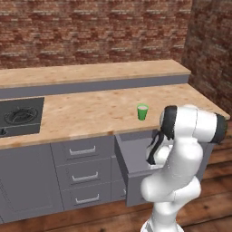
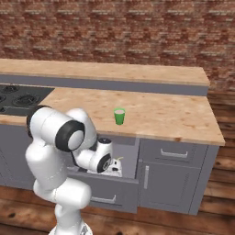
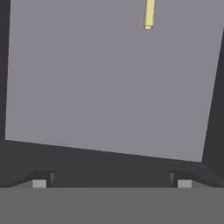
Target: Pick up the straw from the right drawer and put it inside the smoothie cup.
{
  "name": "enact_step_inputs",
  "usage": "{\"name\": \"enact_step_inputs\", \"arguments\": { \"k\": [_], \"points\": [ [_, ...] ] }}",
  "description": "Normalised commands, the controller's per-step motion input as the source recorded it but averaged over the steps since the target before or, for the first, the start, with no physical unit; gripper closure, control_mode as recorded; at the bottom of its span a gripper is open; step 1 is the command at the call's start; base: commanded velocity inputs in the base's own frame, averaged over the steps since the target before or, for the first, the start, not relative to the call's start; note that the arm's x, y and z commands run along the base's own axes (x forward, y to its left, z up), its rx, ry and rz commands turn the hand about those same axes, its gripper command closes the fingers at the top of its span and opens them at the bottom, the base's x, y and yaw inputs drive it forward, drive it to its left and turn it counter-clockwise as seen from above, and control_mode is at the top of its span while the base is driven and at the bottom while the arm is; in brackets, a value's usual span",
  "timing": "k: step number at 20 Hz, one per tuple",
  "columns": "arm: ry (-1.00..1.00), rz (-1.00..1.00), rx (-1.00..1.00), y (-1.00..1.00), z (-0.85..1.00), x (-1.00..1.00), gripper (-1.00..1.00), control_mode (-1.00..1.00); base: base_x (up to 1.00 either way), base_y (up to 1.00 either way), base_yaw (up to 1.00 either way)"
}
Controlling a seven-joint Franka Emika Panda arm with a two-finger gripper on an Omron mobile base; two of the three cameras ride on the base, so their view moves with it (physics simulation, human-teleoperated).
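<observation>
Reaching down into the pulled-out right drawer (image 1: 136, 167), the white arm (image 1: 186, 154) bends over the drawer's front edge, and the hand (image 2: 115, 169) sits low inside the box in the right base view. Its two dark fingertips (image 3: 43, 179) stand far apart at the bottom of the hand view, spread as wide as they go, with nothing between them. Beyond the fingertips lies the flat grey floor of the drawer, bordered by darker walls. At the far end of that floor, at the top of the hand view, one end of the straw (image 3: 148, 15) shows, a thin pale yellowish tube lying on the drawer floor, well apart from the fingertips and running out of the picture. Left of the open drawer a stack of narrower grey drawers (image 1: 84, 174) with silver handles stays shut. Above and behind the drawer, the smoothie cup (image 1: 142, 112) stands upright on the wooden tabletop (image 1: 90, 113), near its front edge. Farther left a black stove top (image 1: 20, 116) is set into the tabletop, and a brick wall (image 1: 90, 31) rises behind.
</observation>
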Motion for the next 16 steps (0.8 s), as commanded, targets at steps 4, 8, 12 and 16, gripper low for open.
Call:
{"name": "enact_step_inputs", "arguments": {
  "k": [4,8,12,16],
  "points": [
    [0.0,0.0,0.01,0.0,0.71,0.0,-1.0,-1.0,0.0,0.0,0.0],
    [0.0,0.0,0.01,0.0,0.55,0.13,-1.0,-1.0,0.0,0.0,0.0],
    [0.0,0.0,0.0,0.0,0.24,0.29,-1.0,-1.0,0.0,0.0,0.0],
    [0.0,0.0,0.01,0.0,0.09,0.41,-1.0,-1.0,0.0,0.0,0.0]
  ]
}}
